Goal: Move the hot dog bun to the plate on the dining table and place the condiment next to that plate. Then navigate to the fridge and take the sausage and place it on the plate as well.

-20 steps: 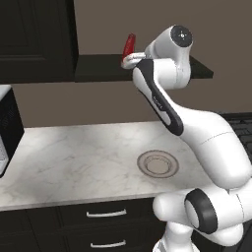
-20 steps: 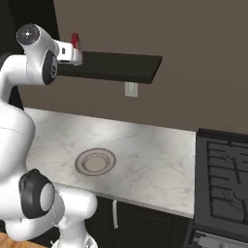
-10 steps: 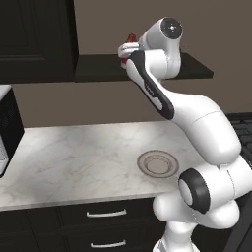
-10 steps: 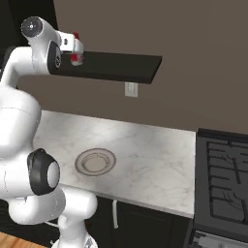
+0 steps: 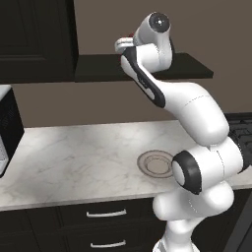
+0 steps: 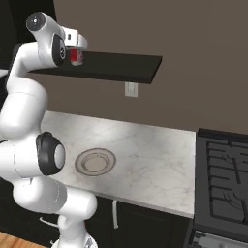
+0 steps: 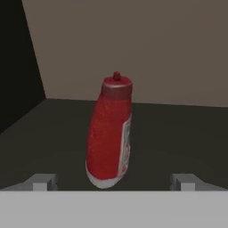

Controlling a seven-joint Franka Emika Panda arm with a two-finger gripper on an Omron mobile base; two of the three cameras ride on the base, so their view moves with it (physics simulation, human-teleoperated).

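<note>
The condiment, a slim red squeeze bottle with a pale end, stands leaning slightly on a dark wall shelf. My gripper is open and faces the bottle head on. Its two fingertips are spread wide just short of the bottle's base and do not touch it. From the right base view the gripper hovers at the shelf's left end with the condiment just at its tips. In the left base view only a sliver of the condiment peeks out behind my hand.
A plain beige-grey plate lies on the marble wall counter below the shelf. A black cabinet hangs at left above a microwave. A stove adjoins the counter at right.
My arm has risen and swung the hand in toward the bottle, which now sits just ahead of the open fingertips. The bottle itself has stayed on the shelf.
</note>
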